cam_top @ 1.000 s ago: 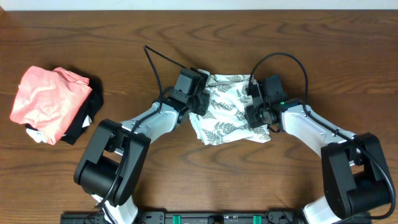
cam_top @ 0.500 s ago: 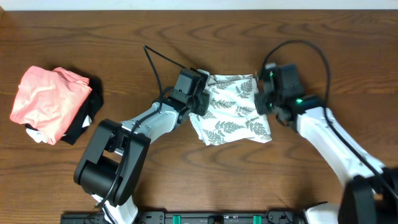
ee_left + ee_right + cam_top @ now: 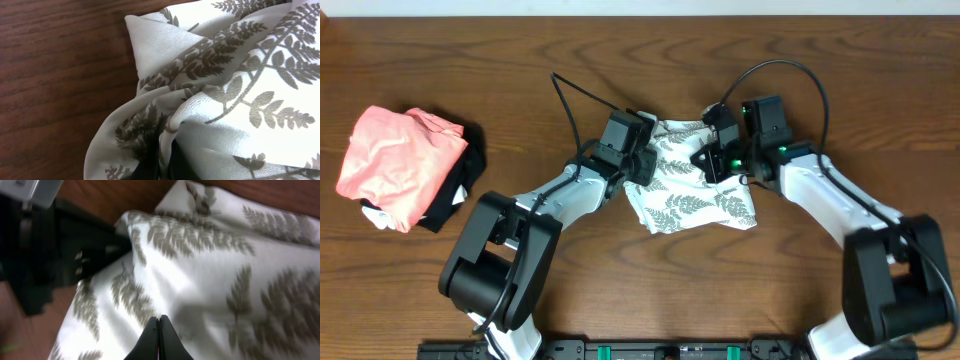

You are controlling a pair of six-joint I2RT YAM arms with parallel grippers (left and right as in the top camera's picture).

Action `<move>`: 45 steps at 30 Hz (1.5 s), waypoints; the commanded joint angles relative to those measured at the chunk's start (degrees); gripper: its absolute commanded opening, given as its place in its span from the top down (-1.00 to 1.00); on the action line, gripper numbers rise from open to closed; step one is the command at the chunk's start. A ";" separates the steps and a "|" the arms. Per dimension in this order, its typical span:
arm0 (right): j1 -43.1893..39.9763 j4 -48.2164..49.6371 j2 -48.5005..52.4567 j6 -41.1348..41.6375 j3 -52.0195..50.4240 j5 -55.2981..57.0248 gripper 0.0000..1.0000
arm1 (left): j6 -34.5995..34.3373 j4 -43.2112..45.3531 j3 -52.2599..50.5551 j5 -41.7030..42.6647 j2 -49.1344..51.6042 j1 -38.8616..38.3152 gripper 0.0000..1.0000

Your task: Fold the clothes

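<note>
Wooden table (image 3: 620,60), crumpled fern-print clothes (image 3: 686,197) (white, grey leaves)

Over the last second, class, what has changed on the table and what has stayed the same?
The right gripper left the right edge of the clothes, swung away, then came leftward over their top, and its jaws closed; whether they pinch fabric is unclear. The left gripper stayed shut on the left edge; the clothes' right part shifted, but the pink garment and black cloth did not move.
</note>
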 commanded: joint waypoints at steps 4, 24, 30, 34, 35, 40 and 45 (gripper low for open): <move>-0.15 9.05 7.23 3.50 -0.15 2.25 0.94 | 0.92 -1.27 0.83 -1.53 0.39 0.52 0.88; -3.85 10.58 16.70 18.14 -0.15 19.56 0.46 | 0.98 -5.73 0.22 -1.62 0.42 0.59 0.88; -4.44 10.23 16.70 18.10 -0.15 19.54 0.44 | 1.01 -6.38 0.15 -4.63 0.42 0.59 0.88; -4.15 8.90 16.70 18.05 -0.15 19.54 0.45 | 0.98 -4.31 0.13 -4.63 0.42 0.59 0.80; -4.15 8.50 16.70 18.05 -0.15 19.54 0.45 | 0.98 -3.72 0.15 -4.63 0.42 0.59 0.71; -4.15 7.93 16.61 16.39 -0.15 18.25 0.46 | 1.01 -1.11 0.17 -4.90 -0.07 0.66 0.07; -3.89 7.43 13.70 11.82 -0.13 17.38 0.37 | 1.01 -0.44 0.37 -7.80 -4.26 1.81 -0.28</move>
